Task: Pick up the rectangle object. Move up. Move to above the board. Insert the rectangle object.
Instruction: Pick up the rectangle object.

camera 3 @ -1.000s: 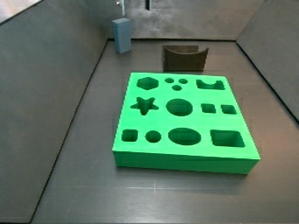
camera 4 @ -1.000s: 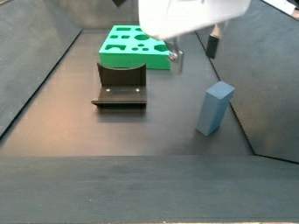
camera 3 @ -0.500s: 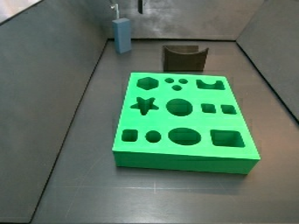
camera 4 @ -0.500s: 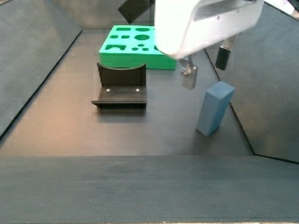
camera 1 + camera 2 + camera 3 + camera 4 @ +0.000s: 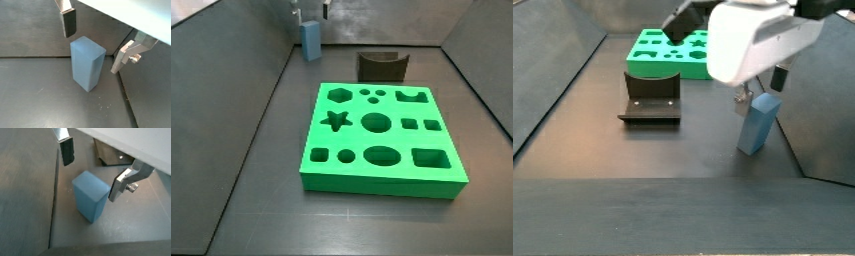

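The rectangle object [image 5: 758, 125] stands upright on the dark table [image 5: 647, 150], close to a side wall and well apart from the board [image 5: 671, 52]. In a side view the same light-blue block [image 5: 310, 40] sits at the far corner of the table [image 5: 278, 215], beyond the board [image 5: 381, 137] and beside the fixture [image 5: 381, 66].

The gripper [image 5: 97, 37] is positioned directly over the rectangle object [image 5: 87, 62]. The fingers are spread, one on each side of the block's upper end, with visible clearance on both sides (no contact is visible in either wrist view). One finger [image 5: 67, 21] shows its dark pad next to one top edge; the opposite finger [image 5: 124, 56] presents its silver plate next to the other edge. In a wrist view the gripper [image 5: 93, 170] straddles the block [image 5: 90, 195] in the same way, and part of the fixture [image 5: 110, 155] is visible behind.

In a side view the gripper [image 5: 759, 92] hangs at the block's top, largely masked by the white wrist housing [image 5: 760, 40].

The board lies flat; its cut-outs are unoccupied. The fixture [image 5: 651, 100] stands between the board and the near edge of the table.
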